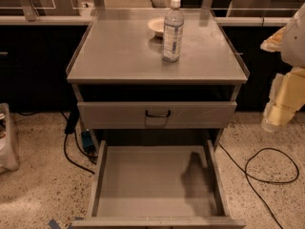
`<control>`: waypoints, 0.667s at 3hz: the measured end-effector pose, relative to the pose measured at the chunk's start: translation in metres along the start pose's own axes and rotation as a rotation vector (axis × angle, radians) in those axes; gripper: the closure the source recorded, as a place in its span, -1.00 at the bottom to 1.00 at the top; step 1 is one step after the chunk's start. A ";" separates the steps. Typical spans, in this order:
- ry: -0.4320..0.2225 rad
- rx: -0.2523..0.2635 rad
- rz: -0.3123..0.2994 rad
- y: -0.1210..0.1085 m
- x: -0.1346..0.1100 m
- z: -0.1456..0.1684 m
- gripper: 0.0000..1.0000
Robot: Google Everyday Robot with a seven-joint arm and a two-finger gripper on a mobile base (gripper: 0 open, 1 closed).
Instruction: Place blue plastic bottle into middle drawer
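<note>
Speckled stone floor (38, 185) runs under a grey metal cabinet (119, 56), with dark counters behind and a black cable (271, 171) looping on the right. On the cabinet's top the bottle (173, 30) stands upright, right of centre towards the front, just in front of a small white bowl (156, 26) and, as far as I can see, not touching it. Below the top a drawer front (114, 114) with a black handle (157, 114) is shut, and under that the middle drawer (143, 185) is pulled well out, its flat floor bare apart from a dark shadow on the right. The gripper (274, 118) hangs at the right edge, beside the cabinet, above the level of the top and well apart from the bottle. It is not holding the bottle, and it is open. I judge the task to be at its start, with the drawer ready and the reach for the bottle not yet made. The next move calls for bringing the gripper in at the bottle's side without knocking the bowl. Most of the arm is cut off by the right edge, and the drawer's front rim is cropped at the bottom.
</note>
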State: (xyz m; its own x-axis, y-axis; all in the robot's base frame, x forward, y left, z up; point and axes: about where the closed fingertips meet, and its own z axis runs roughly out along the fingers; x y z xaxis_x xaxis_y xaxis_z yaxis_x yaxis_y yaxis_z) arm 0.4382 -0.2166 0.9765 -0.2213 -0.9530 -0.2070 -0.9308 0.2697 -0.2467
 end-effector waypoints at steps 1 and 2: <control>0.000 0.000 0.000 0.000 0.000 0.000 -1.00; -0.038 0.003 -0.033 -0.004 -0.018 0.018 -1.00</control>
State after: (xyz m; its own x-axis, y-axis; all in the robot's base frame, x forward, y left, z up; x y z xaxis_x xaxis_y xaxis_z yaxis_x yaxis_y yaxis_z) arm 0.4511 -0.1976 0.9644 -0.1790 -0.9556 -0.2340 -0.9366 0.2383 -0.2568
